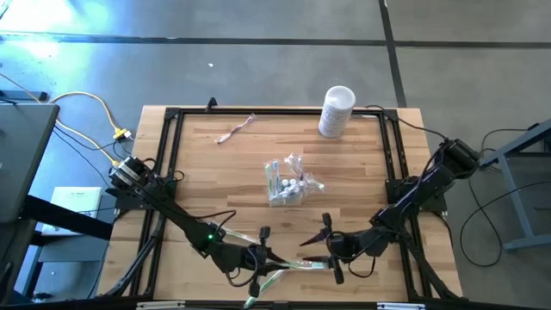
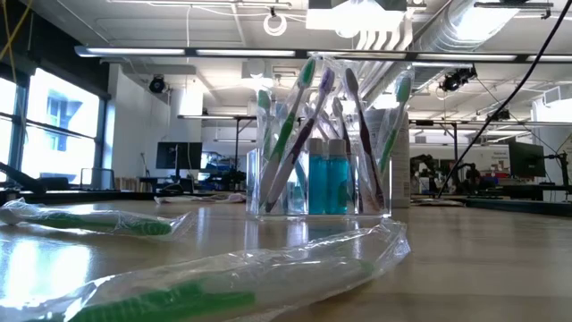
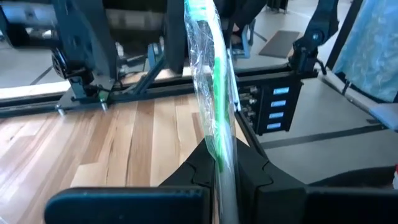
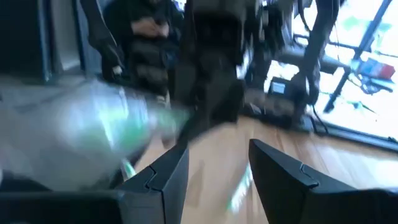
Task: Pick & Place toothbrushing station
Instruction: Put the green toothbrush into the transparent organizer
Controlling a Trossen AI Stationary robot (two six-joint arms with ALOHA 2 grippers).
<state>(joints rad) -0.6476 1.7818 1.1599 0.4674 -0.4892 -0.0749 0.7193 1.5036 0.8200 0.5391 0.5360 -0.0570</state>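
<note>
A small clear cup (image 1: 288,182) full of toothbrushes and teal tubes stands mid-table, and shows close up in the low view (image 2: 322,152). My left gripper (image 1: 267,258) is near the front edge, shut on a green toothbrush in a clear wrapper (image 1: 294,265). My right gripper (image 1: 314,251) faces it from the right, open. In its wrist view the wrapped toothbrush (image 4: 118,130) shows blurred beside one finger, not between the two. I cannot tell whether it touches the wrapper. My left gripper (image 3: 222,180) pinches the wrapped toothbrush near one end (image 3: 222,163) between its two fingers, wrapper and brush together. The fingers come about level from the table's left and lie along the brush. The rest (image 3: 208,74) sticks out past the fingertips toward the right gripper, above the wood.
A white canister (image 1: 336,110) stands at the far right. A wrapped pinkish toothbrush (image 1: 234,129) lies at the far left. Two more wrapped green toothbrushes (image 2: 98,219) (image 2: 223,277) lie on the wood near the front edge. A black frame (image 1: 172,116) borders the table.
</note>
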